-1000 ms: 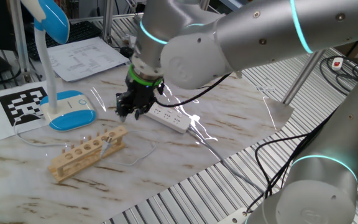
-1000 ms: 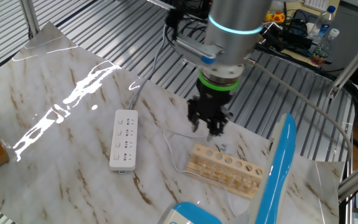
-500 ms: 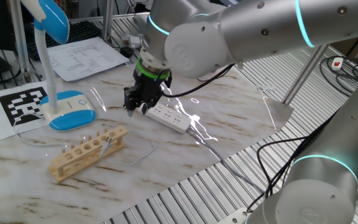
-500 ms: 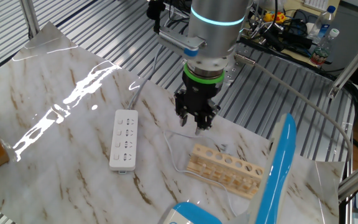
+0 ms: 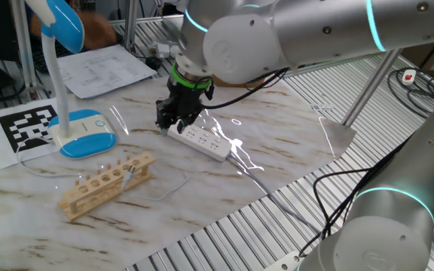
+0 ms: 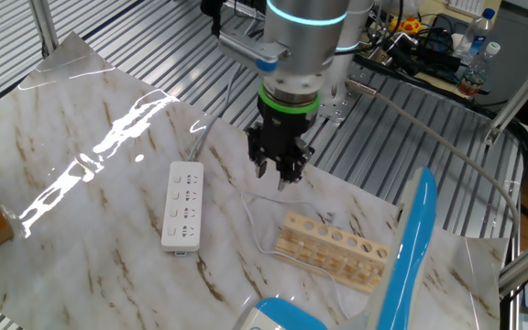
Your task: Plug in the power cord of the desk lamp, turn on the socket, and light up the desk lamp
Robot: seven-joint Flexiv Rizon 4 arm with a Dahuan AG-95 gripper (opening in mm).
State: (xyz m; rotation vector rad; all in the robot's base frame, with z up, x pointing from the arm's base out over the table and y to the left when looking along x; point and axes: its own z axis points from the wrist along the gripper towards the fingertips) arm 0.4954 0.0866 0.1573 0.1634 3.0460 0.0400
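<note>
The desk lamp (image 5: 87, 135) stands at the left on its blue-topped base; its head (image 6: 409, 247) fills the near right of the other fixed view. The thin whitish power cord (image 6: 248, 215) loops over the marble. The gripper (image 5: 168, 126) hangs well above the marble, near one end of the white socket strip (image 5: 200, 142), which also shows in the other fixed view (image 6: 182, 206). Its fingers are partly open, with nothing between them. The cord (image 5: 173, 188) also shows by the rack.
A wooden rack with round holes (image 5: 105, 186) lies in front of the lamp, also seen in the other fixed view (image 6: 333, 249). Papers (image 5: 104, 69) and a black-and-white marker sheet (image 5: 29, 124) lie at the back left. Metal slats border the marble top.
My gripper has moved from beside the wooden rack toward the end of the socket strip and turned a little. The strip, rack and lamp have not moved.
</note>
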